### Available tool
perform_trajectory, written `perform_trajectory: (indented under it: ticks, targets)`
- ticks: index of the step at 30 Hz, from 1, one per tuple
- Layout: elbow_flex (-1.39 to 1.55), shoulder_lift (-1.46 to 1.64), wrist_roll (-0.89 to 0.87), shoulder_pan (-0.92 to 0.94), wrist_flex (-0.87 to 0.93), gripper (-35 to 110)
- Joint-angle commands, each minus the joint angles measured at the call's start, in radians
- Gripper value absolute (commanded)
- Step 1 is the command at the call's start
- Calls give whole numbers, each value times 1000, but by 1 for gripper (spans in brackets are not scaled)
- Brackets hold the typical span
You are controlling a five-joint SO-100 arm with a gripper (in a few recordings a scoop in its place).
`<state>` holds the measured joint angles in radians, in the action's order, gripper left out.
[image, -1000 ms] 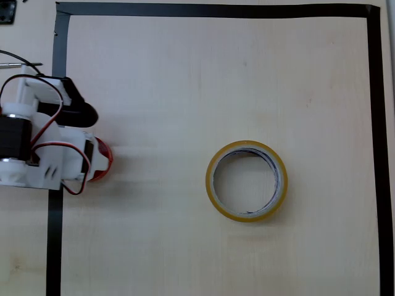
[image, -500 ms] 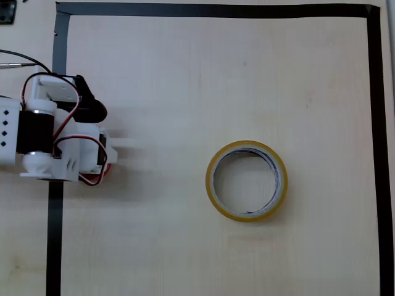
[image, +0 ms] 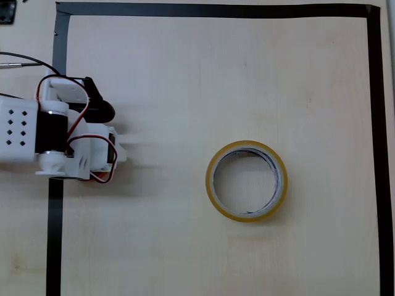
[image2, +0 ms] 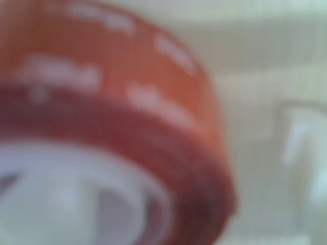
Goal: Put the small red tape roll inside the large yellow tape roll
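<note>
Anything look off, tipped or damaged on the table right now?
Nothing stands out. The large yellow tape roll lies flat and intact inside the black border tape. The small red tape roll fills the blurred wrist view, undamaged as far as visible.

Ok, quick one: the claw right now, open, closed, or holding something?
Claw: cannot be told. The arm hides its fingers from above; the small red tape roll sits blurred right at the wrist camera.

The white arm (image: 55, 139) reaches in from the left edge, overhead.
</note>
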<state>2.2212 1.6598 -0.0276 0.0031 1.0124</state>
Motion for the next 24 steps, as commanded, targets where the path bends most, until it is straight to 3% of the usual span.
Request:
perform_trajectory:
  ticks: [1, 11, 19, 24]
  targets:
    - [6, 6, 8, -12, 0, 0]
    - [21, 23, 6, -52, 20, 0]
    - [-267, 156, 8, -37, 348, 0]
    - [-554, 83, 8, -21, 485, 0]
